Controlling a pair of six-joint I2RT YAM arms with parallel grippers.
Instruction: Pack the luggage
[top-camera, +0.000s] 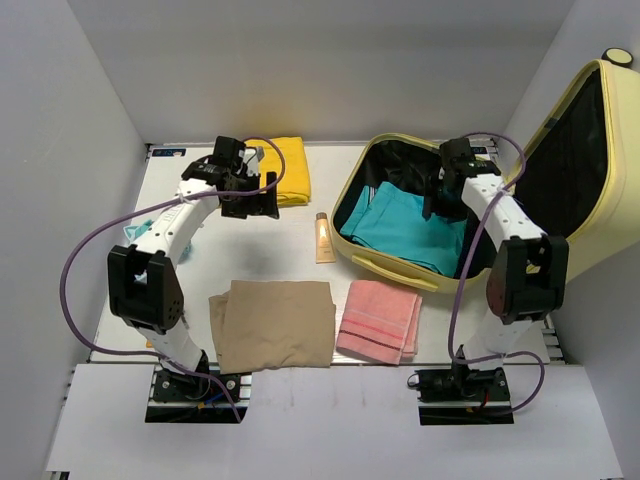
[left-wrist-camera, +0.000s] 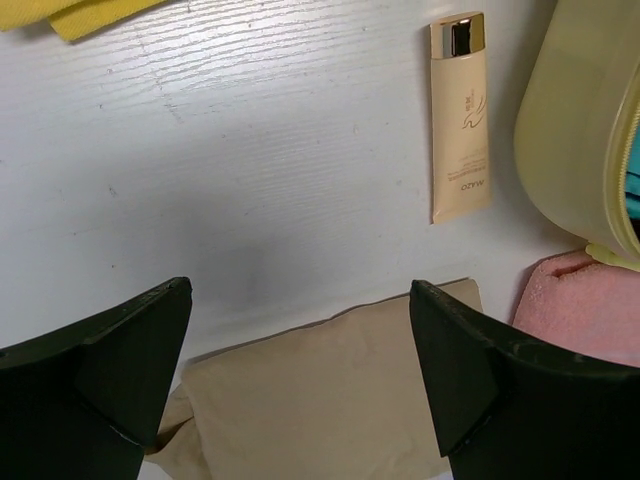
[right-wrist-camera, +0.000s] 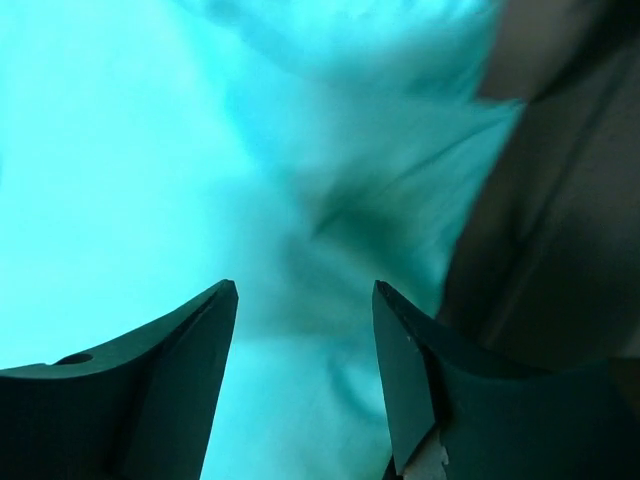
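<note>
The luggage (top-camera: 585, 215) is a pale yellow suitcase lying open at the right, its black-lined lid standing up. A folded teal cloth (top-camera: 410, 228) lies in its base. My right gripper (top-camera: 436, 205) is open and empty inside the suitcase, just above the teal cloth (right-wrist-camera: 150, 150), with the black lining (right-wrist-camera: 570, 200) to its right; in the right wrist view the gripper (right-wrist-camera: 305, 285) holds nothing. My left gripper (top-camera: 250, 207) is open and empty above the table, next to a yellow cloth (top-camera: 284, 168). In the left wrist view the gripper (left-wrist-camera: 300, 288) hangs over the tan cloth's far edge.
A tan folded cloth (top-camera: 272, 325) and a pink towel (top-camera: 380, 320) lie at the table's near edge. A beige tube (top-camera: 325, 238) lies left of the suitcase. The left wrist view shows the tube (left-wrist-camera: 462, 120), tan cloth (left-wrist-camera: 330, 400), pink towel (left-wrist-camera: 590, 310) and suitcase shell (left-wrist-camera: 570, 130). Grey walls enclose the table.
</note>
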